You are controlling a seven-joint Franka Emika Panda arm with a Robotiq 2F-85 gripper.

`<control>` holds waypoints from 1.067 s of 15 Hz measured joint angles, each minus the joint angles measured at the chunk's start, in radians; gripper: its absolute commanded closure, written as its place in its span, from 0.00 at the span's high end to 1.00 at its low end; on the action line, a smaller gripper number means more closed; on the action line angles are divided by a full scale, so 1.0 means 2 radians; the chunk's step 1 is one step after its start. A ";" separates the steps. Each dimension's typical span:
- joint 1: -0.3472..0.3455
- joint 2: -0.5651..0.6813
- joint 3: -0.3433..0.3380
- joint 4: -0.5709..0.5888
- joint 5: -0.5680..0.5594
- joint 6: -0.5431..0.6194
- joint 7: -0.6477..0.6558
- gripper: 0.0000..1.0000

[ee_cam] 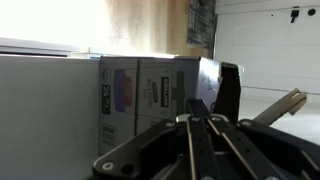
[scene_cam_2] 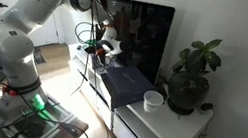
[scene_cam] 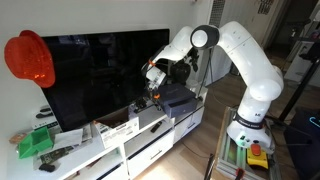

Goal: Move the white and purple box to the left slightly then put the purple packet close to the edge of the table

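Gripper (scene_cam: pixel 154 82) hangs above the table (scene_cam: pixel 150 135) in an exterior view, near the television (scene_cam: pixel 100 75). White and purple box (scene_cam: pixel 120 128) sits lower along the top, with a green tray and other things beyond it. In an exterior view the dark grey box (scene_cam_2: pixel 127 80) crowds the arm's side. Wrist view: fingers (ee_cam: pixel 189 140) pressed together, nothing between them; the box's printed face is straight ahead. Recommend a low, short sideways push (front edge is near). Purple packet not identified.

White and purple box (ee_cam: pixel 140 95) upright on the long white table (scene_cam: pixel 150 148), purple markings on its near side.
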 measured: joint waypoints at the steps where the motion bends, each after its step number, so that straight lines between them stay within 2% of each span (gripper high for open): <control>1: 0.003 0.000 0.000 0.001 0.000 0.001 0.007 0.00; 10: 0.020 0.010 0.001 0.021 -0.001 0.002 0.029 0.00; 11: 0.020 0.011 0.001 0.022 -0.001 0.002 0.029 0.26; 12: 0.020 0.012 0.001 0.023 -0.001 0.002 0.029 0.27; 16: 0.024 0.012 0.001 0.025 -0.002 0.008 0.029 0.54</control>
